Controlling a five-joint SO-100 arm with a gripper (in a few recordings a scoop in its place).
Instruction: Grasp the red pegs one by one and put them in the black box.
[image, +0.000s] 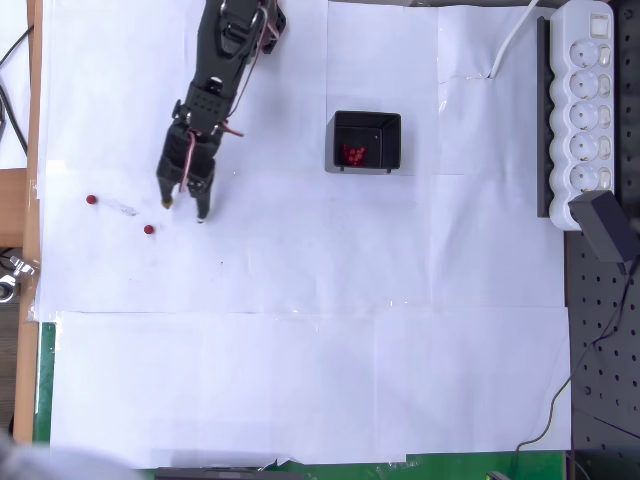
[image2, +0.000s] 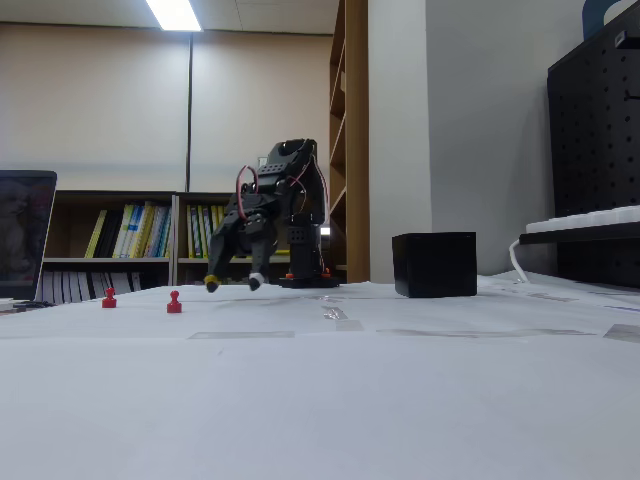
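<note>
Overhead view: the gripper (image: 184, 208) hangs with fingers parted and holding nothing, above the white paper-covered table (image: 300, 350). Two red pegs (image: 149, 229) lie just left of it; several more sit inside the black box (image: 366, 142), well apart to the right.

The black arm (image: 215, 90) reaches forward, its gripper (image: 184, 208) angled down, seemingly parted and empty.
</note>
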